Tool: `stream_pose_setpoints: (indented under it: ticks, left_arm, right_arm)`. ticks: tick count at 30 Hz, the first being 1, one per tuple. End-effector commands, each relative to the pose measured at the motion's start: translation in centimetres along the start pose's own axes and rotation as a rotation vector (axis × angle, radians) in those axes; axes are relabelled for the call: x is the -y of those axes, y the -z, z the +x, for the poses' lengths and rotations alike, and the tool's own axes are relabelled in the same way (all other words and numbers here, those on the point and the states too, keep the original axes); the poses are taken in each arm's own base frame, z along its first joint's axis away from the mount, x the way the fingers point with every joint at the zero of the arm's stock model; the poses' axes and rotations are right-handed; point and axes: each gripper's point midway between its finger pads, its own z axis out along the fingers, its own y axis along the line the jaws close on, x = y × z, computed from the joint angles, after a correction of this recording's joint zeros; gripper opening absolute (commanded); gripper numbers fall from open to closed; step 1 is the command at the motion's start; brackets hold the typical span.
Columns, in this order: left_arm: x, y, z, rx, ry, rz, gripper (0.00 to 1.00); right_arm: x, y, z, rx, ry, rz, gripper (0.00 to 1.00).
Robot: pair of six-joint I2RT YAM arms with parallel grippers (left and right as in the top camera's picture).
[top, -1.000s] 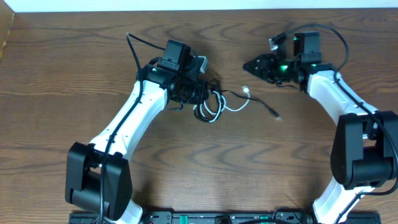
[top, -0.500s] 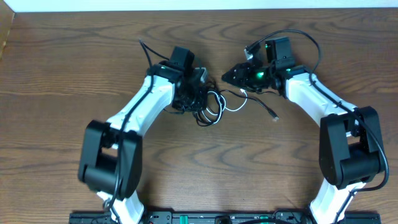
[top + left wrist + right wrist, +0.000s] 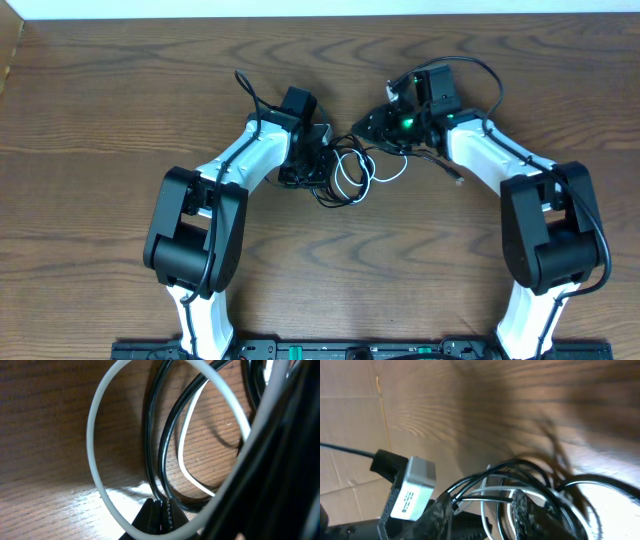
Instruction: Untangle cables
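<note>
Now the right gripper (image 3: 362,125) has swung leftward to the edge of the tangled cables (image 3: 345,178). These lie mid-bench, nearer the far edge, and the left gripper (image 3: 318,150) has stayed pressed into their other side. Both arms therefore bracket the knot, which looks like the setup for pulling strands apart. The right wrist view shows its fingers (image 3: 440,515) apart, with white and black strands between them. From the left wrist, a white loop (image 3: 92,435) and black cords (image 3: 150,435) fill the view, and its jaws are shut. Both elbows are folded inward.
</note>
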Motion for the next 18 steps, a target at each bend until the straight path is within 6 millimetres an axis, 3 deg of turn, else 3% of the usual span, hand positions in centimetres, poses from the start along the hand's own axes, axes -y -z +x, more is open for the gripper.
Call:
stream_pose_setpoints:
  ticks: [1, 8, 13, 18]
  left_arm:
    - [0.3, -0.3, 0.1, -0.009, 0.01, 0.028, 0.07]
    - [0.4, -0.4, 0.2, -0.012, 0.009, 0.027, 0.07]
    - [0.4, -0.4, 0.3, -0.014, 0.01, 0.027, 0.08]
    - [0.4, -0.4, 0.3, -0.015, 0.011, 0.026, 0.08]
  right_arm:
    - [-0.4, -1.2, 0.4, 0.013, -0.041, 0.036, 0.34]
    - [-1.3, -2.4, 0.6, 0.05, -0.059, 0.056, 0.33]
    - [0.0, -3.6, 1.1, 0.032, -0.115, 0.079, 0.31]
    - [0.5, -4.7, 0.4, 0.049, -0.131, 0.051, 0.19]
